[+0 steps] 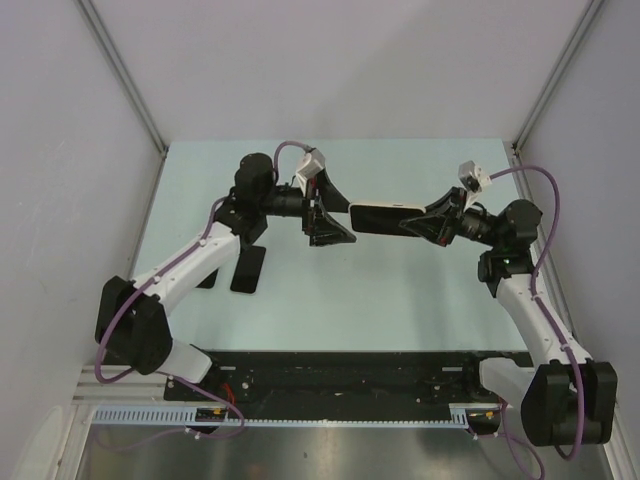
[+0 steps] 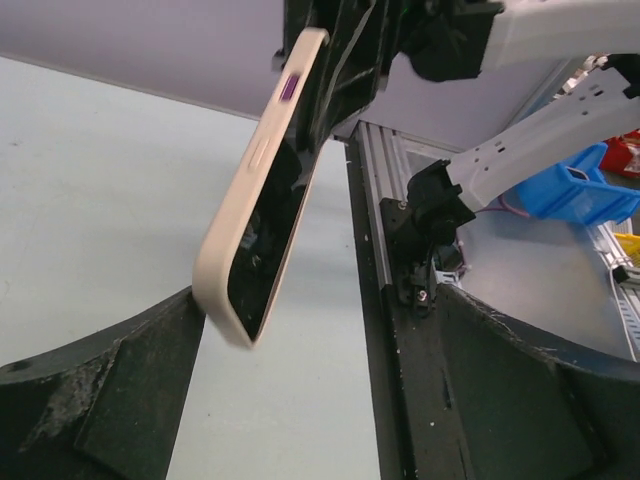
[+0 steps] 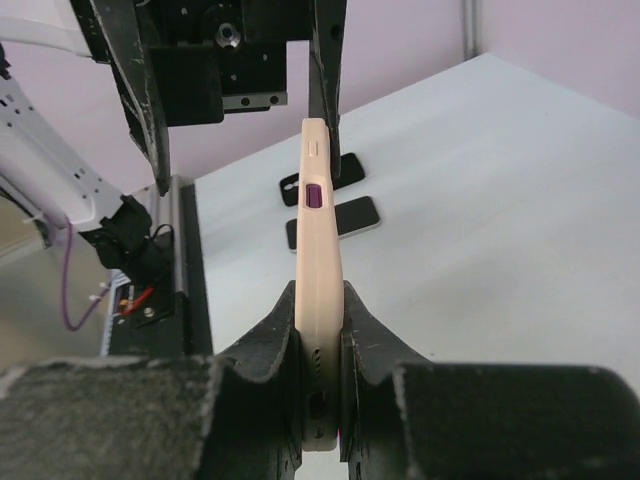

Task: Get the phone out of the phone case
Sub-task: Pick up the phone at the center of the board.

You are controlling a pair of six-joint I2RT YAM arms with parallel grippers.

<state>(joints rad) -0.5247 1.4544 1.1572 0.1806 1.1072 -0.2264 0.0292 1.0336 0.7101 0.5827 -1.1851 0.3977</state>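
Cream-coloured phone case (image 1: 385,217) is held above the table (image 1: 400,300), lying level between the two arms. Right gripper (image 1: 415,222) is closed narrowly on one end of the case, its fingers (image 3: 270,340) pressing both broad faces. Left gripper (image 1: 345,221) stands fully spread and holds nothing. The free end of the case sits between the left fingers (image 2: 130,390), close beside one of them. Open face of the case shows a dark glossy surface; whether that is the phone cannot be told. Two dark flat devices (image 1: 248,268) lie on the table near the left arm.
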